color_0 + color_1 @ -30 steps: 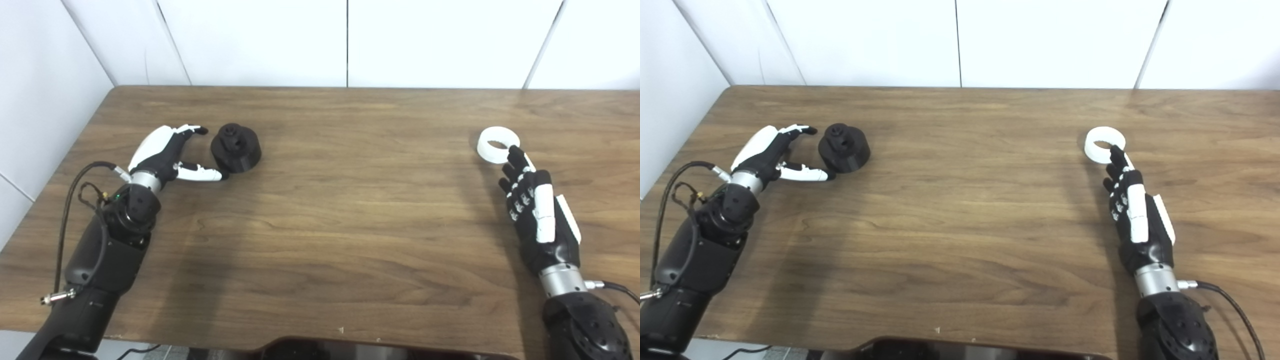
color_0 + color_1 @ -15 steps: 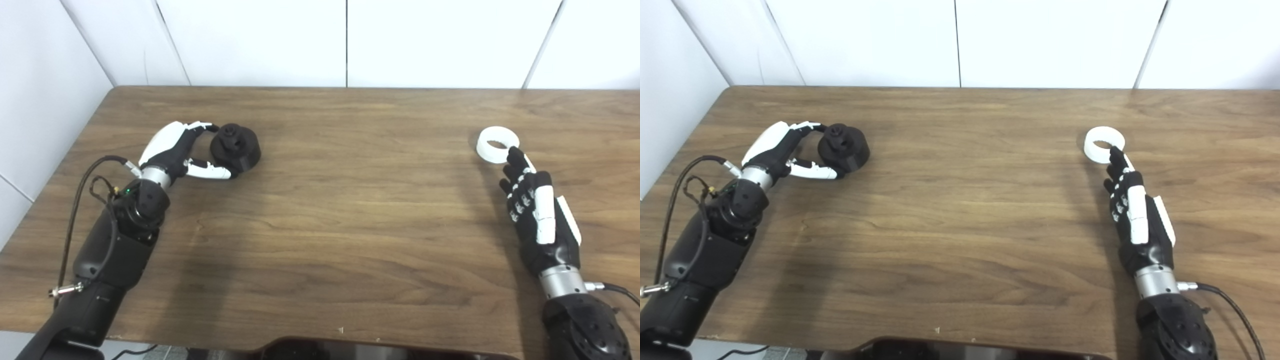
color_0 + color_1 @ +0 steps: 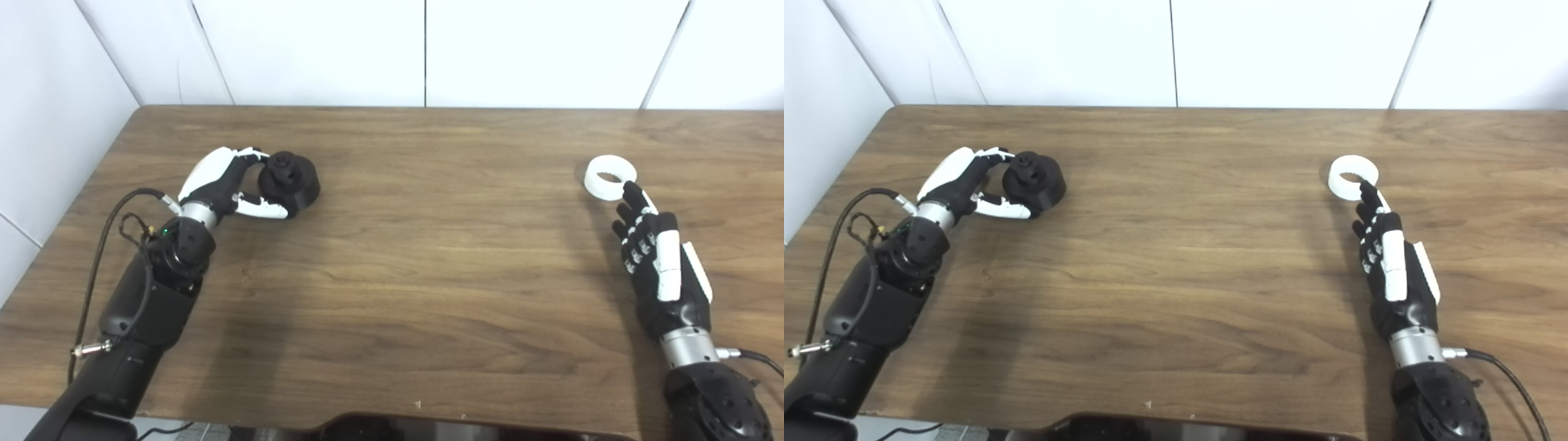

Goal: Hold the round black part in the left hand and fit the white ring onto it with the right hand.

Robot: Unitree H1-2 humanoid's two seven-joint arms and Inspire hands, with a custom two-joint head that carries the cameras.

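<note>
Nearest the camera, both forearms come up from the bottom edge over the wooden table [image 3: 392, 275]. The right hand [image 3: 658, 263] hovers above the table with its fingers stretched out and holding nothing; its fingertips [image 3: 631, 191] reach the near edge of the white ring [image 3: 608, 176], which sits flat on the wood at the far right. Farther back on the left, the left hand [image 3: 223, 184] is curled around the round black part [image 3: 289, 182], fingers reaching its far left side and thumb against its near side; whether they press firmly or only touch cannot be told, and the part seems to rest on the table. The two pieces lie well apart. The likely trouble is a weak hold: if the fingers close only on the rim, the part could tip or roll away when lifted. On the other side, straight fingers nudging the ring could slide it farther off instead of catching it.
</note>
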